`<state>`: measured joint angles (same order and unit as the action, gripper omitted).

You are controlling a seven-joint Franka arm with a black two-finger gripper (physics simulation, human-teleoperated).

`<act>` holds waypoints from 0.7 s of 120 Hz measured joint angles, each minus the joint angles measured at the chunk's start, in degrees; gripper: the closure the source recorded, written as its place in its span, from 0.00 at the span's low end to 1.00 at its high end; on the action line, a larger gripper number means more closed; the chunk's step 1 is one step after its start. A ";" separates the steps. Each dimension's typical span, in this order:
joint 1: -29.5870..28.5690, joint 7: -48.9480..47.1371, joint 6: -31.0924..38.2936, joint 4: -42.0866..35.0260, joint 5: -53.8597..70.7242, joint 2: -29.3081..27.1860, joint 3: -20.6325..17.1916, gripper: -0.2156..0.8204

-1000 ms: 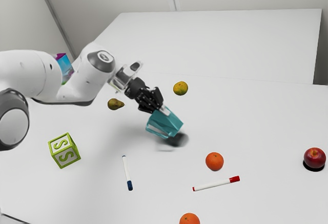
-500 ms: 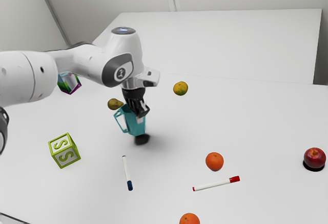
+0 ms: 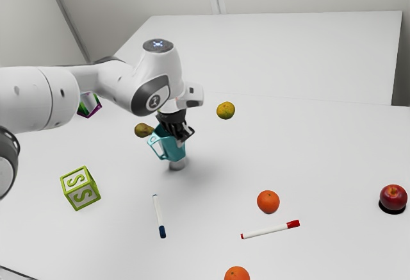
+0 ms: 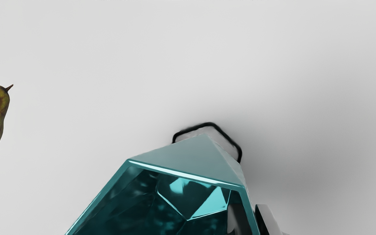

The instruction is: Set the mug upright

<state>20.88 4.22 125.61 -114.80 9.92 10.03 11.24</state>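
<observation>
Since 1.0 s ago I have swung the teal mug point(image 3: 170, 149) toward the exterior view's left and turned it from a steep tilt to nearly upright; over the last 0.5 s it has shifted only a little. My gripper point(image 3: 182, 140) is pinching the mug by its wall: in the wrist view 1 finger point(image 4: 235, 219) is inside the cup and the other is outside, with the wall between the 2. The mouth faces up, with a slight lean, and the handle is on the exterior view's left side of the mug. I can't tell whether the base touches the table point(image 3: 333, 145).

The pear point(image 3: 143, 130) lies near the mug, and the yellow-green fruit point(image 3: 225, 110) is farther off toward the exterior view's right. The lettered block point(image 3: 81, 188) sits apart toward the exterior view's left, while the colourful block point(image 3: 90, 105) is partly hidden by my arm. The blue-capped marker point(image 3: 159, 216) lies apart from the mug. 1 orange point(image 3: 268, 202) is near the red-capped marker point(image 3: 270, 230), a 2nd orange point(image 3: 237, 274) is at the picture's edge, and the apple point(image 3: 393, 197) is well apart from everything.
</observation>
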 joint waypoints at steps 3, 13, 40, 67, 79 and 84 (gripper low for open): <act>-0.08 -0.50 0.25 0.00 -0.10 0.05 0.00 0.96; -0.37 -2.03 1.01 -0.56 -0.56 0.25 0.00 0.96; -0.54 -5.28 2.70 -1.23 -1.97 1.10 0.01 0.96; -0.82 -7.54 3.35 -1.24 -3.09 1.90 0.01 0.96; -0.80 -8.26 3.46 -1.24 -3.34 2.11 0.01 0.94; -0.79 -8.45 3.49 -1.24 -3.51 2.18 0.01 0.92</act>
<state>20.09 -4.23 129.10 -116.04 6.42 12.21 11.25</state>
